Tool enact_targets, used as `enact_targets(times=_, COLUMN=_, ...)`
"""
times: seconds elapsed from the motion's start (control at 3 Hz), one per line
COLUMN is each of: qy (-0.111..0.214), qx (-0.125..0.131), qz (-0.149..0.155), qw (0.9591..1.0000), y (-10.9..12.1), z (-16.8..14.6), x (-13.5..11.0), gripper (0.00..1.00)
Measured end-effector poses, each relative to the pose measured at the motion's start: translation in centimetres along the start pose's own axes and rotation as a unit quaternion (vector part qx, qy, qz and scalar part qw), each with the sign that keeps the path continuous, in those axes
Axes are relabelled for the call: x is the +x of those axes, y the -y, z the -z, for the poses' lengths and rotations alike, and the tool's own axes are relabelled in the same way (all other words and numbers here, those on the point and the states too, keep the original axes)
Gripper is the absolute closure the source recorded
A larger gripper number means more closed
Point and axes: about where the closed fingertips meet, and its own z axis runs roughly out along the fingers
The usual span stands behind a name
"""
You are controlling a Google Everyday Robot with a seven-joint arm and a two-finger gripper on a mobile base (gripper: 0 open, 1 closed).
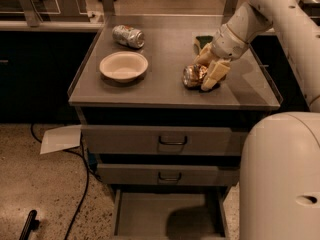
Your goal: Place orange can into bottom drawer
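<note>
The orange can (192,76) lies on its side on the grey cabinet top (165,91), right of the middle. My gripper (208,69) reaches down from the upper right, its pale fingers (216,74) set on either side of the can and closing on it. The can rests on the surface. The bottom drawer (150,215) is pulled open below, and its flat grey floor shows nothing in it.
A white bowl (123,65) sits at the left of the top and a silver-grey can (128,35) lies behind it. A green sponge (202,40) lies behind my gripper. The two upper drawers (172,141) are shut. My white body (280,174) stands at right. Paper (60,139) and a cable lie on the floor.
</note>
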Motion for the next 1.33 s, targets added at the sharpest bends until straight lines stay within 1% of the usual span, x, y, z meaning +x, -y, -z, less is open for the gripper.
enact_targets(times=0.67, qy=0.0, qx=0.0, qz=0.0, qw=1.0, y=0.0, z=0.0, x=0.0, gripper=0.89)
enact_targets(times=1.0, qy=0.0, qx=0.0, qz=0.0, qw=1.0, y=0.0, z=0.0, x=0.0, gripper=1.0)
enact_targets(times=1.33, qy=0.003, qx=0.007, qz=-0.007, qw=1.0, y=-0.41, z=0.29, x=-0.62, gripper=1.0)
